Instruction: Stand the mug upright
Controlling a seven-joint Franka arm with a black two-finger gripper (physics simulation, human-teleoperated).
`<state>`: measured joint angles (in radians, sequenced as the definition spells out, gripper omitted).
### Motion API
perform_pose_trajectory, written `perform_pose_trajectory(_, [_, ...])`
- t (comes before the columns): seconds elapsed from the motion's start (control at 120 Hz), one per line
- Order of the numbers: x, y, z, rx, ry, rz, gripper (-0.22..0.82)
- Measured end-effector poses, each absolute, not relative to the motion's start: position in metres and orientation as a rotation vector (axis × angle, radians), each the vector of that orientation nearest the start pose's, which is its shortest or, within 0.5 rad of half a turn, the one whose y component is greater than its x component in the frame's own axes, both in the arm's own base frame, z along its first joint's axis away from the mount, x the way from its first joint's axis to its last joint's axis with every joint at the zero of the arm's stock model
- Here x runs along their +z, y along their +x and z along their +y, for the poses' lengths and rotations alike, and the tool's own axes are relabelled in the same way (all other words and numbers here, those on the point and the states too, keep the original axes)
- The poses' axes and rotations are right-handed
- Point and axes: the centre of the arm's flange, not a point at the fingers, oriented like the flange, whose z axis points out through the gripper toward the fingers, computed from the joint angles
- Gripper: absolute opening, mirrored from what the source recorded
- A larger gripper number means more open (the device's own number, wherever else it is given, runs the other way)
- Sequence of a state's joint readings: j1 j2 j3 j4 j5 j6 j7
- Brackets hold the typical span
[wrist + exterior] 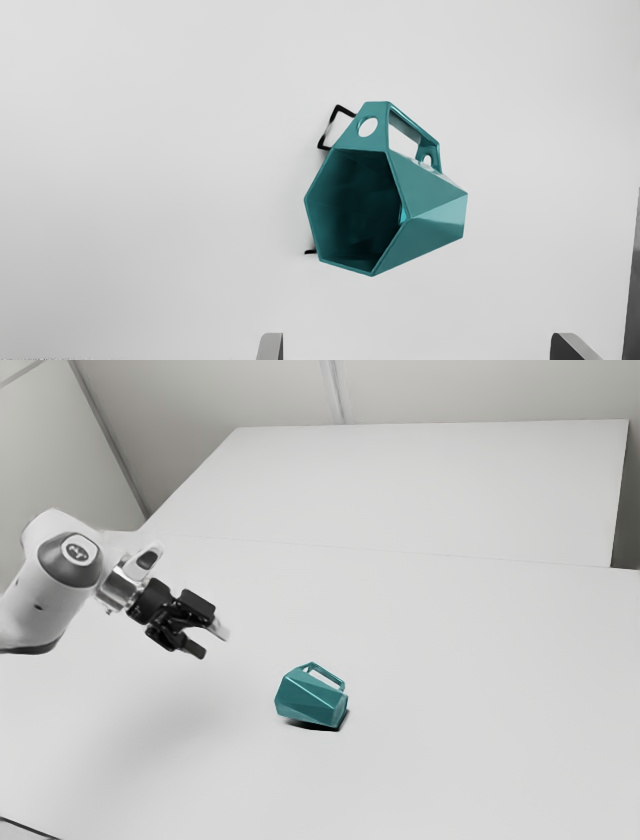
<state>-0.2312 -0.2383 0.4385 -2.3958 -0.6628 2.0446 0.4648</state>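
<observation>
The black two-finger jaws (212,642) stand wide open and empty, well apart from the faceted teal mug (312,697), on its side, mouth towards them, on the white table (450,690). Reaching it seems in hand; next, grip and tip the mouth upward.

place: lab-like room | signs: white robot arm (50,585) at broad white worktop (480,690); plain pale walls (480,388), grey seams (335,392)

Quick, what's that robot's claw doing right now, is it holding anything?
Gripper: open and empty, its two fingers apart, above the table and clear of the teal mug.
</observation>
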Motion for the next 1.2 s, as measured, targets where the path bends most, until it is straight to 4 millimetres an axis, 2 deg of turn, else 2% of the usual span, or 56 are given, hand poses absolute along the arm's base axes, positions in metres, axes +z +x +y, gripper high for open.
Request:
perform_pose_trajectory(0.175, [0.381,0.442,0.055,0.043,2.394,0.041,0.58])
perform_pose_trajectory(0.333, [0.372,0.439,0.049,0.015,2.325,-0.008,0.57])
perform_pose_trajectory(0.658, [0.342,0.442,0.037,-0.028,2.222,-0.054,0.57])
perform_pose_trajectory(0.8, [0.33,0.447,0.031,-0.026,2.201,-0.068,0.56])
perform_pose_trajectory(1.2, [0.303,0.481,0.017,-0.021,2.191,-0.114,0.55])
